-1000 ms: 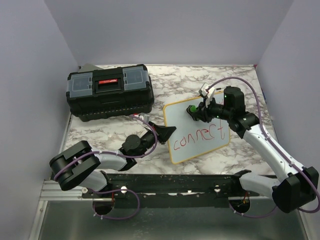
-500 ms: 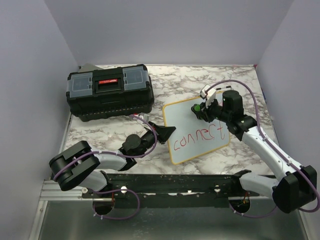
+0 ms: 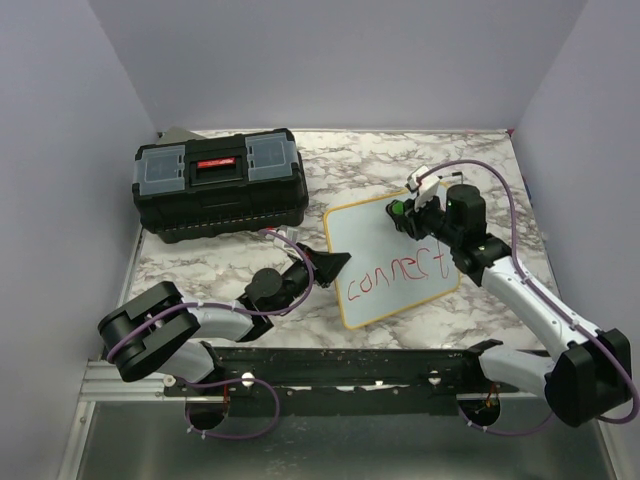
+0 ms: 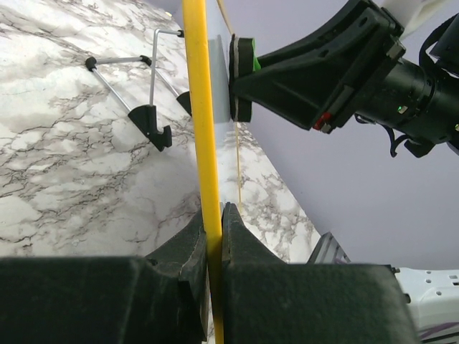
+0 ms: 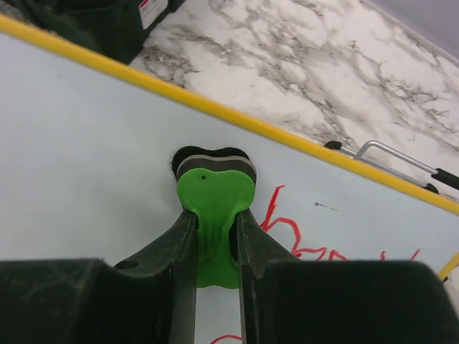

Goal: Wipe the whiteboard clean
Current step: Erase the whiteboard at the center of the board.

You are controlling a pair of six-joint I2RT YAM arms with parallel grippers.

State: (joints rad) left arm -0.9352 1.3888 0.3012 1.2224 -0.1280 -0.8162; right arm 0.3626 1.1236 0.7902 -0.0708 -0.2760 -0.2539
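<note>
The whiteboard point(image 3: 375, 240), yellow-framed with red handwriting point(image 3: 403, 268) across its lower half, sits right of the table's middle. My left gripper point(image 3: 337, 264) is shut on its left frame edge; in the left wrist view the yellow frame point(image 4: 201, 129) runs between the closed jaws of the left gripper point(image 4: 213, 215). My right gripper point(image 3: 400, 214) is shut on a green eraser point(image 5: 215, 192), whose dark pad rests on the board's white surface point(image 5: 79, 150) near the top edge, above the red writing point(image 5: 288, 231). The same eraser point(image 4: 242, 79) shows edge-on against the board.
A black toolbox point(image 3: 220, 185) with grey lid compartments stands at the back left, close to the board's upper left corner. The board's wire stand with black feet point(image 4: 147, 118) lies on the marble tabletop point(image 3: 470, 160). Purple walls enclose the table.
My right gripper has slid the eraser a little to the right and toward the board's top edge. The left gripper and the board have not moved.
</note>
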